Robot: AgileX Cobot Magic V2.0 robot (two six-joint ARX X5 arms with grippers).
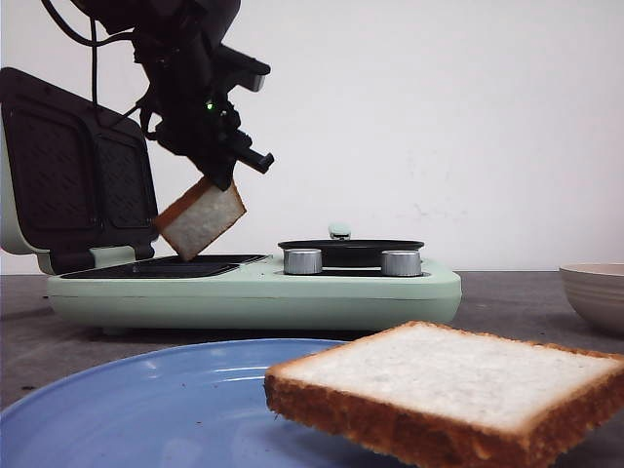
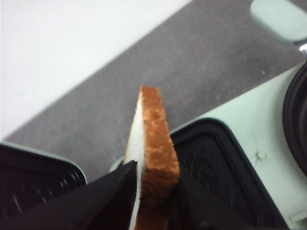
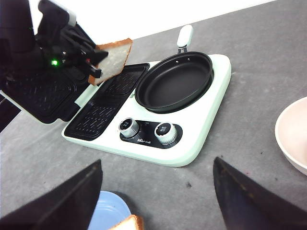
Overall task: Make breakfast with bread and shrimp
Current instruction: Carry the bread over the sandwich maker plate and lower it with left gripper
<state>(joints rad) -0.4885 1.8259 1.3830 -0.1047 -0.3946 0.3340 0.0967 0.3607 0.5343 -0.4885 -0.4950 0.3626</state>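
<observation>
Left gripper (image 1: 210, 180) clamps one bread slice (image 1: 201, 217) by its top edge, holding it tilted in the air above the grill plate (image 1: 171, 265) at the left end of the mint-green breakfast maker (image 1: 292, 292) — lid (image 1: 73, 166) up. Frying pan (image 3: 175, 81) sits at the appliance's right end. Right gripper (image 3: 156, 201) hangs w/ fingers wide apart. Second bread slice (image 1: 448, 390) lies on the blue plate (image 1: 146, 409) — overhanging its right rim. Beige bowl (image 1: 597, 291) near the table's right edge.

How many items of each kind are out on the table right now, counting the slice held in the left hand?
Bread slices: 2, one held in the left hand, one on the blue plate
Plates: 1
Bowls: 1
Breakfast makers: 1
Frying pans: 1
Total: 6
</observation>
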